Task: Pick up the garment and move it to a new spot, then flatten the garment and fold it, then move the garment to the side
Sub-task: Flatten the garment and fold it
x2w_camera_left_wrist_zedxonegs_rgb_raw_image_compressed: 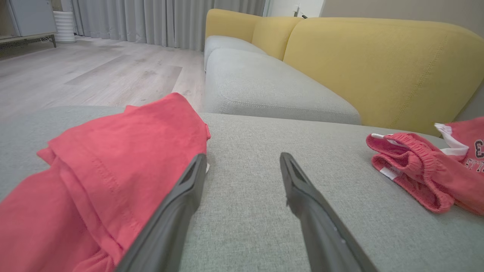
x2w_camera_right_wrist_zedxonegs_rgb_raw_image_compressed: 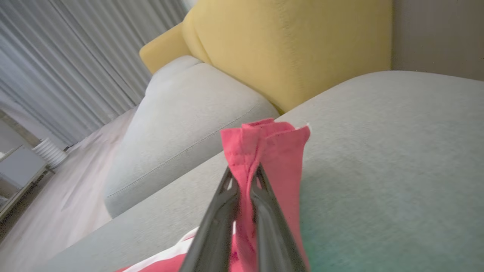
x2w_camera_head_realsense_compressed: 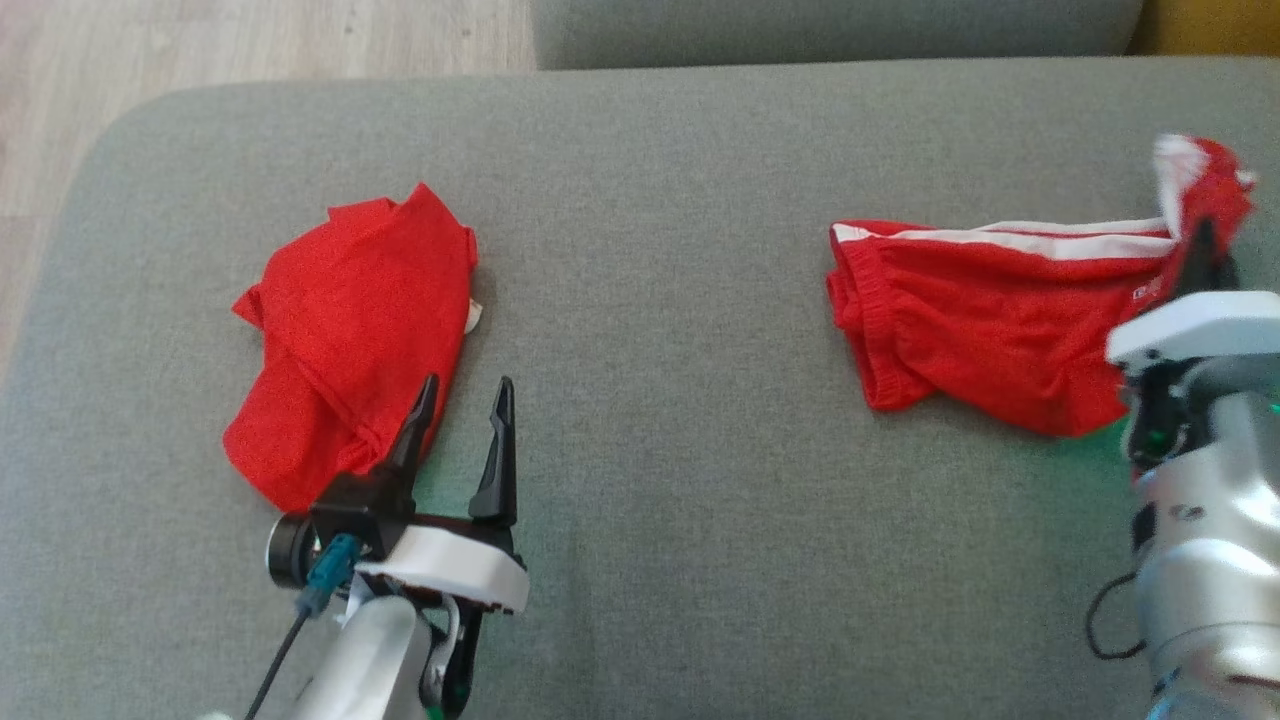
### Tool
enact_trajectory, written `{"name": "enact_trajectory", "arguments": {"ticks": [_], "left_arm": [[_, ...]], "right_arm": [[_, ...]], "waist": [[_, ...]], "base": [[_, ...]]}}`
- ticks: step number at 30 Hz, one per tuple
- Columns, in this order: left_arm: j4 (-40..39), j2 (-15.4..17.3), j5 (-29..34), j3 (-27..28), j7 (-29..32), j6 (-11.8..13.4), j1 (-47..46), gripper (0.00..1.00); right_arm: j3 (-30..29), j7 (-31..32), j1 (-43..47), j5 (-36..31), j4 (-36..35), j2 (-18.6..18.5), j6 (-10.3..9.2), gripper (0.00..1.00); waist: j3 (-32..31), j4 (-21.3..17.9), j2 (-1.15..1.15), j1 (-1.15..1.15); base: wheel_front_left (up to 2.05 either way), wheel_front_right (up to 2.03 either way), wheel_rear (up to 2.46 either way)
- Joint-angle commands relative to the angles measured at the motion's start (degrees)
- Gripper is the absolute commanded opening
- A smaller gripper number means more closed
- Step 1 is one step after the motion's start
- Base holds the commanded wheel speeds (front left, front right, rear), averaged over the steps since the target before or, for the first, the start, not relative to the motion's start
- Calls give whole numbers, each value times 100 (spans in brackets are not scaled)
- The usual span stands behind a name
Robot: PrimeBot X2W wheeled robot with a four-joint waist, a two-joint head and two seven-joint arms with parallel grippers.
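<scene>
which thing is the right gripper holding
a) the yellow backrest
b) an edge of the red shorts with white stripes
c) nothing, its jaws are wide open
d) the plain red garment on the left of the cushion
b: the right gripper is shut on a pinched fold of the red shorts, with that end raised off the grey cushion.
</scene>
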Motion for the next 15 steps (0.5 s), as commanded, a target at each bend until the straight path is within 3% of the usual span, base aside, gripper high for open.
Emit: {"name": "enact_trajectory", "arguments": {"ticks": [1,9,15], "left_arm": [[-112,45,56,240,-30,7,-48,100],[-87,46,46,191,-30,9,53,100],[-73,62,14,177,-28,21,98,100]], "right_arm": [[668,-48,40,415,-401,114,37,0],[2723,79,591,1895,-1371,253,37,0],[3712,188,776,2434,-1587,239,37,0]], "waist": [[-116,19,0,1],[-312,178,0,1],[-328,307,0,1]], "base": [[0,0,0],[0,0,0],[0,0,0]]}}
